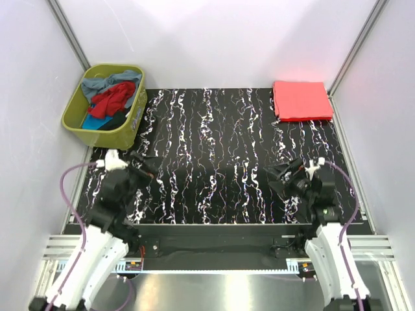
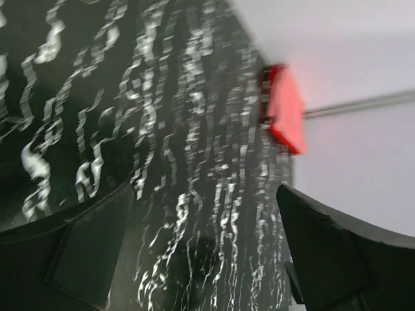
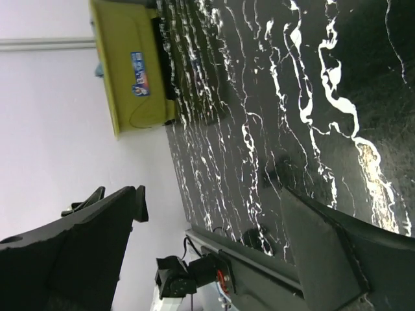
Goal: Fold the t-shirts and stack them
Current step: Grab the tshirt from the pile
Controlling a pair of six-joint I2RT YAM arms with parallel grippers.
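Unfolded t-shirts (image 1: pixel 111 98) heaped in olive basket (image 1: pixel 104 137), far-left, just beyond left gripper (image 1: pixel 146 163), so left arm is nearer. Right gripper (image 1: pixel 275 175) and left gripper both gape wide, empty.

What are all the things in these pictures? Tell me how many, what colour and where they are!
table: one, black with white streaks, under everything
basket: one, olive-green, far left corner
grey-blue t-shirt: one, crumpled, at the back of the basket
dark red t-shirt: one, crumpled, middle of the basket
turquoise t-shirt: one, a bit showing at the basket's near left
black t-shirt: one, near side of the basket
coral-pink t-shirt: one, folded flat, far right corner of the table
left gripper: one, black, open and empty, near left
right gripper: one, black, open and empty, near right
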